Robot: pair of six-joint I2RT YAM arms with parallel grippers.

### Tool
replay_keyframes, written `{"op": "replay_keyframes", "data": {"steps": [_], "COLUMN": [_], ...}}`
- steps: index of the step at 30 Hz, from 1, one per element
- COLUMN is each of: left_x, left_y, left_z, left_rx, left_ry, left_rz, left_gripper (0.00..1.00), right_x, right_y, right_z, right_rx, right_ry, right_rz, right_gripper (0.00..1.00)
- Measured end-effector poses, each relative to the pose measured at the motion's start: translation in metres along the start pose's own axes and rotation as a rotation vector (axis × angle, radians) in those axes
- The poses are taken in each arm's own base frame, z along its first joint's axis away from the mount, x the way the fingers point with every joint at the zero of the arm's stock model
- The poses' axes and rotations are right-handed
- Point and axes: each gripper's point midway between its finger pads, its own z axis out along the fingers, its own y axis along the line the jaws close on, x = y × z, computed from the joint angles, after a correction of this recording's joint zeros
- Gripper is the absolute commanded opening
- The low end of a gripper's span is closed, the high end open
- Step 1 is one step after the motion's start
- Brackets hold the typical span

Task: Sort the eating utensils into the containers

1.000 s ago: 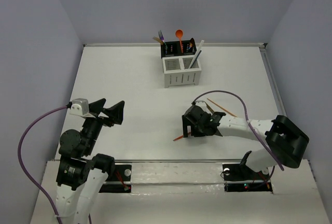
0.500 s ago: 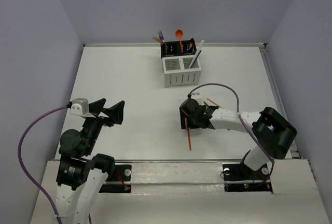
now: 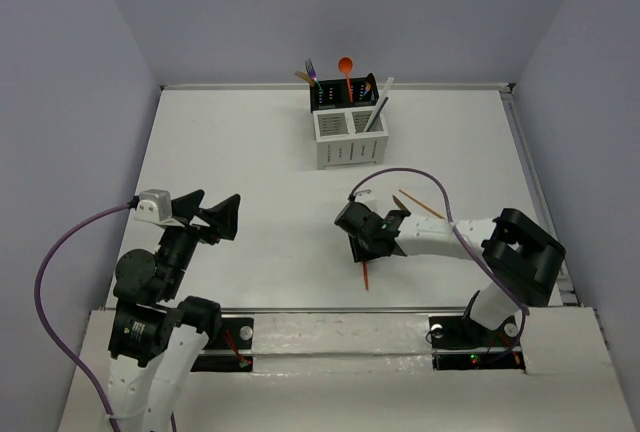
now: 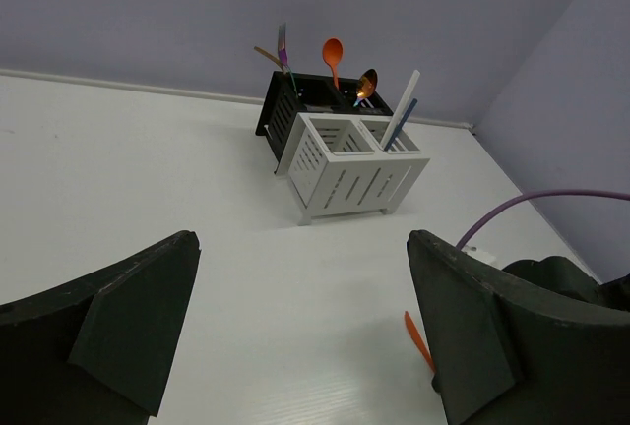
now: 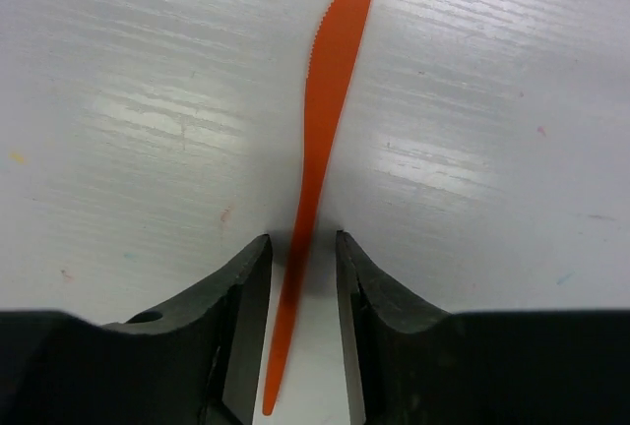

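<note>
White counter [image 3: 250,152] carries, at its far side, the block of perforated rectangular holders [image 3: 348,142], two white in front and two black behind. We see an orange plastic spoon [image 3: 345,65] standing upright in a black holder. A slim white stick [image 3: 384,92] and a dark blue utensil [image 3: 375,115] lean together in the right-hand white holder. A thin tan chopstick [image 3: 425,205] lies loose on the counter just beyond the right arm, between the arm and the block. A purple cable [image 3: 410,174] arches over that arm. Nothing else stands between the right claw [image 3: 364,250] and the holders.

From the wrist camera we find the right claw [image 5: 300,238] closed to a narrow gap on a flat orange plastic knife [image 5: 330,81]. The black fingers [image 5: 246,317] sit on either side of the handle, which runs back between them. The serrated blade sticks straight out past the fingertips over the counter. In the top view the knife [image 3: 366,274] points away from the claw toward the near edge, well apart from the block. We cannot tell whether the blade tip touches the counter.

Over the near left part of the counter, the left claw [image 3: 212,214] hangs with its jaws spread wide and nothing between them. Its wrist camera looks across open counter at the block [image 4: 345,174]. The knife tip [image 4: 418,339] shows just beside its right-hand finger [image 4: 492,336].
</note>
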Motion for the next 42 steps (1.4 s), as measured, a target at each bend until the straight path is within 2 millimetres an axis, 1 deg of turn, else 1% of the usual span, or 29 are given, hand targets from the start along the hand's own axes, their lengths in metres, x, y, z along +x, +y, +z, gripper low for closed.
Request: {"op": "replay_keyframes", "data": {"steps": [2, 4, 5, 7, 11, 15, 17, 18, 20, 22, 23, 26, 27, 29, 31, 32, 33, 34, 35, 36, 38, 39, 40, 41, 42], "left_x": [0.000, 0.000, 0.000, 0.000, 0.000, 0.000, 0.000, 0.000, 0.000, 0.000, 0.000, 0.000, 0.000, 0.000, 0.000, 0.000, 0.000, 0.000, 0.000, 0.000, 0.000, 0.000, 0.000, 0.000, 0.000], "left_y": [0.000, 0.000, 0.000, 0.000, 0.000, 0.000, 0.000, 0.000, 0.000, 0.000, 0.000, 0.000, 0.000, 0.000, 0.000, 0.000, 0.000, 0.000, 0.000, 0.000, 0.000, 0.000, 0.001, 0.001, 0.001], "left_z": [0.000, 0.000, 0.000, 0.000, 0.000, 0.000, 0.000, 0.000, 0.000, 0.000, 0.000, 0.000, 0.000, 0.000, 0.000, 0.000, 0.000, 0.000, 0.000, 0.000, 0.000, 0.000, 0.000, 0.000, 0.000], "left_rx": [0.000, 0.000, 0.000, 0.000, 0.000, 0.000, -0.001, -0.001, -0.001, -0.001, -0.001, -0.001, -0.001, -0.001, -0.001, -0.001, -0.001, -0.001, -0.002, -0.002, -0.002, -0.002, -0.003, -0.003, -0.003], "left_ry": [0.000, 0.000, 0.000, 0.000, 0.000, 0.000, 0.000, 0.000, 0.000, -0.001, 0.000, -0.001, 0.000, 0.000, 0.000, 0.000, -0.001, -0.001, 0.000, -0.001, -0.001, 0.000, -0.001, -0.001, -0.001], "left_rz": [0.000, 0.000, 0.000, 0.000, 0.000, 0.000, 0.000, 0.000, 0.000, 0.000, 0.001, 0.000, 0.001, 0.000, 0.001, 0.001, 0.000, 0.000, 0.001, 0.001, 0.000, 0.001, 0.001, 0.001, 0.001], "left_gripper": [0.99, 0.99, 0.99, 0.99, 0.99, 0.99, 0.99, 0.99, 0.99, 0.99, 0.99, 0.99, 0.99, 0.99, 0.99, 0.99, 0.99, 0.99, 0.99, 0.99, 0.99, 0.99, 0.99, 0.99, 0.99], "right_x": [0.000, 0.001, 0.001, 0.002, 0.001, -0.002, -0.010, -0.018, -0.044, -0.081, -0.110, -0.179, -0.208, -0.251, -0.281, -0.305, -0.323, -0.336, -0.350, -0.369, -0.396, -0.407, -0.414, -0.425, -0.434], "right_y": [0.002, 0.004, 0.004, 0.005, 0.006, 0.004, 0.002, 0.004, 0.009, 0.019, 0.024, 0.036, 0.037, 0.028, 0.020, 0.012, 0.008, 0.006, 0.004, 0.001, 0.000, -0.002, -0.003, -0.004, -0.005], "right_z": [0.000, 0.000, 0.000, 0.000, 0.000, -0.003, -0.012, -0.019, -0.042, -0.073, -0.094, -0.144, -0.163, -0.188, -0.200, -0.207, -0.210, -0.209, -0.208, -0.204, -0.187, -0.175, -0.166, -0.148, -0.137], "right_rx": [0.002, 0.004, 0.004, 0.006, 0.013, 0.022, 0.016, 0.000, -0.051, -0.115, -0.148, -0.218, -0.234, -0.238, -0.234, -0.220, -0.213, -0.203, -0.194, -0.174, -0.141, -0.123, -0.111, -0.093, -0.081], "right_ry": [0.009, 0.015, 0.017, 0.020, 0.027, 0.013, -0.021, -0.056, -0.160, -0.301, -0.398, -0.630, -0.726, -0.865, -0.955, -1.022, -1.070, -1.098, -1.128, -1.171, -1.211, -1.220, -1.227, -1.224, -1.226], "right_rz": [-0.002, -0.004, -0.005, -0.008, -0.016, -0.028, -0.040, -0.041, -0.045, -0.034, -0.023, 0.008, 0.024, 0.061, 0.087, 0.110, 0.120, 0.122, 0.125, 0.129, 0.122, 0.116, 0.107, 0.101, 0.097], "right_gripper": [0.25, 0.21, 0.15, 0.07, 0.07, 0.07, 0.07, 0.07, 0.07, 0.07, 0.07, 0.07, 0.07, 0.07, 0.07, 0.07, 0.07, 0.07, 0.07, 0.07, 0.07, 0.07, 0.07, 0.07, 0.07]}}
